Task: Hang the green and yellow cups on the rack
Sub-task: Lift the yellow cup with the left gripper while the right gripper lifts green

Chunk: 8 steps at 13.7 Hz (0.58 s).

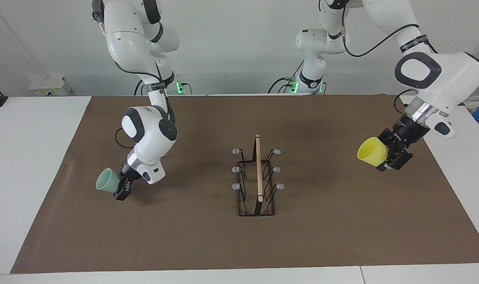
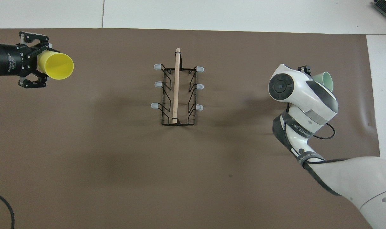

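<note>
We are holding both cups clear of the rack (image 1: pixel 257 177): left gripper (image 1: pixel 386 156) clamping yellow cup (image 1: pixel 371 152), right gripper (image 1: pixel 119 187) clamping green cup (image 1: pixel 106 181), mouths turned sideways, likely for its prongs.

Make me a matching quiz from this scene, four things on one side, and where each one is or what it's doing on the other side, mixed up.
Column one:
1. yellow cup
2. green cup
3. rack
4. brown mat

Column two:
A. standing mid-table, all prongs bare
B. held in the right gripper
C. spread over the table under everything
D. held in the left gripper

Pairs: 1-D, 2-B, 3-A, 4-C
</note>
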Tool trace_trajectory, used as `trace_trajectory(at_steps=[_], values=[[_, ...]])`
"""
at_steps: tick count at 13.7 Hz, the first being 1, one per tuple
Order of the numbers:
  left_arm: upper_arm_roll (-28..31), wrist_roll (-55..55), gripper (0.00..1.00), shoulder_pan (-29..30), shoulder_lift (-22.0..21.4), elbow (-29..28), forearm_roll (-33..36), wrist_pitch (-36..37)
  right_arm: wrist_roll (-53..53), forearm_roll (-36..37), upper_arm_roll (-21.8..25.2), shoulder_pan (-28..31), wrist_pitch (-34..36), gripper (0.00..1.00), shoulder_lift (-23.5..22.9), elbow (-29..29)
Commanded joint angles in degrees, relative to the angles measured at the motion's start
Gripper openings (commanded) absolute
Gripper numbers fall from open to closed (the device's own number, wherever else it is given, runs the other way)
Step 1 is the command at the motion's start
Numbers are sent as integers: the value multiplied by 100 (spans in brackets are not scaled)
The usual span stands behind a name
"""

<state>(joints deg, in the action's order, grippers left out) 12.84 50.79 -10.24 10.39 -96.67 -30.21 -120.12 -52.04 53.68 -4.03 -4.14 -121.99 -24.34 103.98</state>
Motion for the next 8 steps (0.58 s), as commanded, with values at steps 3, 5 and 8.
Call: trace_trajectory(at_steps=[3, 5, 8], values=[[-834, 28, 0, -30, -888, -878, 1349, -598, -727, -2137, -62, 150, 305, 0, 333, -447], [-1264, 54, 0, -30, -1091, -1256, 1936, -968, -966, -3052, -62, 290, 648, 0, 360, -843], [-1775, 45, 0, -30, -1293, -1854, 2492, -1689, -1317, -5334, -54, 519, 589, 0, 501, -915]])
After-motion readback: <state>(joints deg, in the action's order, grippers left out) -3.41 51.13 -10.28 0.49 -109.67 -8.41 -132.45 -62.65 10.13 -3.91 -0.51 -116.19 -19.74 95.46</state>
